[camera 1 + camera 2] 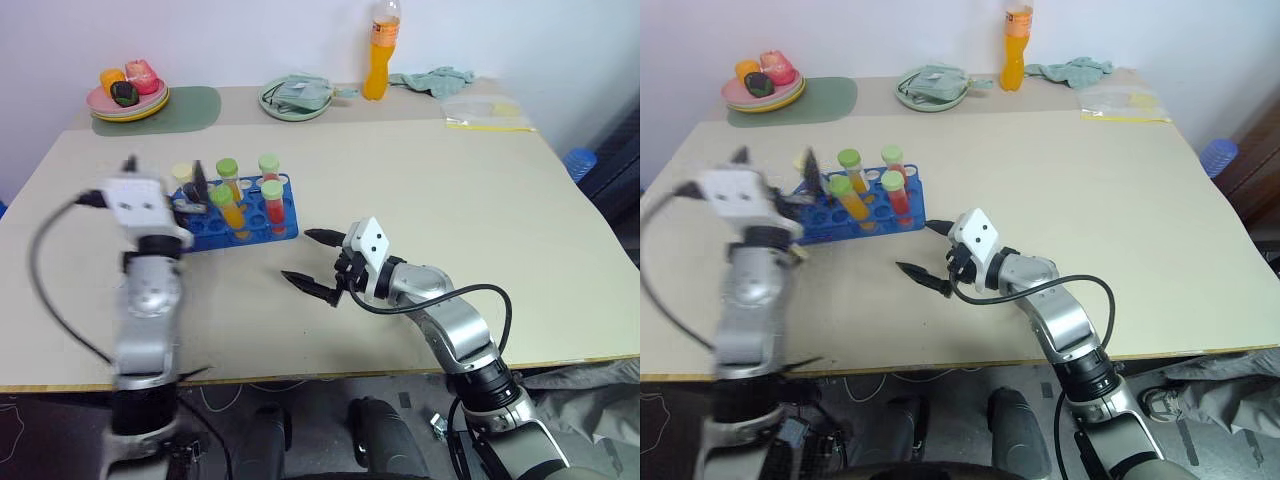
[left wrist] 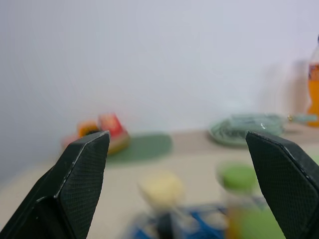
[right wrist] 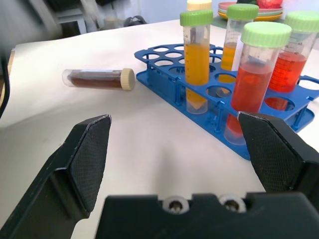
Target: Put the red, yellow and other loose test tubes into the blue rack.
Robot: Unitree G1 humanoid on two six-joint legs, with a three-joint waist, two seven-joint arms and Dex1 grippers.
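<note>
Tan table [image 1: 420, 190], blue rack [image 1: 283, 228] left of centre with capped tubes upright in it.
Left gripper [image 2: 179, 164] spread wide above the rack, empty; right gripper [image 1: 313, 262] spread, empty, near the rack; maroon tube [image 3: 98, 78] lies flat beside the rack.

Upright capped tubes [image 3: 197, 59] crowd the blue rack's [image 3: 164, 74] right end; its left holes stand mostly open.

Left arm is raised up with its wrist blurry, left gripper [image 1: 190, 185] spread wide and holding nothing. Right arm is bent inward low over the table, right gripper [image 1: 312, 262] also wide open, empty.
</note>
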